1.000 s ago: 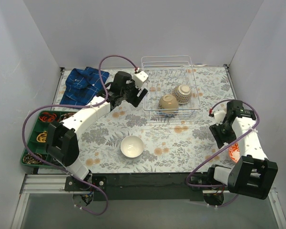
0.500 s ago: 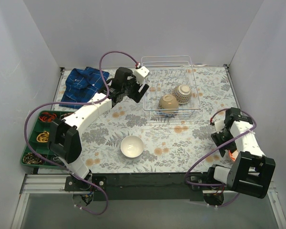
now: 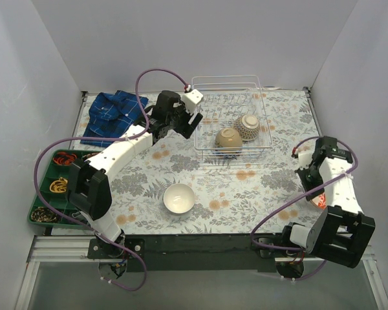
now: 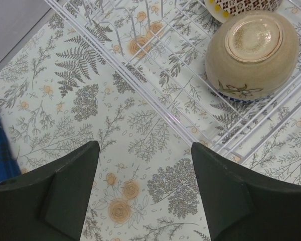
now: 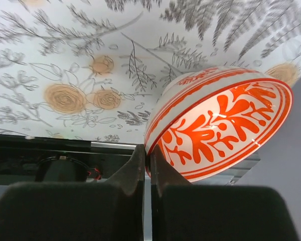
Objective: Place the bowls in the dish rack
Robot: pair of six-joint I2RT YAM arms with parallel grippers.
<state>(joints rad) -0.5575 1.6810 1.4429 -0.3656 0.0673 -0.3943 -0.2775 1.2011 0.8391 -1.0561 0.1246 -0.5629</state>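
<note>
A folded blue plaid cloth point(image 3: 110, 115) lies on the floral tablecloth point(image 3: 246, 187), with a green compartment tray point(image 3: 46, 200) nearby

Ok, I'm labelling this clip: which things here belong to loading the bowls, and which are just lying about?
Job: dish rack; tan bowl and patterned bowl inside it; white bowl on the table; orange bowl pinched in the right gripper.
Lying about: blue checked cloth; green compartment tray.

A robotics lab test cell — plain pale partition walls point(image 3: 181, 39) stand round a floral-print tablecloth point(image 3: 246, 184), two white-and-black robot arms point(image 3: 119, 152) rise from its six o'clock edge above bare aluminium rails point(image 3: 58, 245), trailing purple cables point(image 3: 158, 72).
</note>
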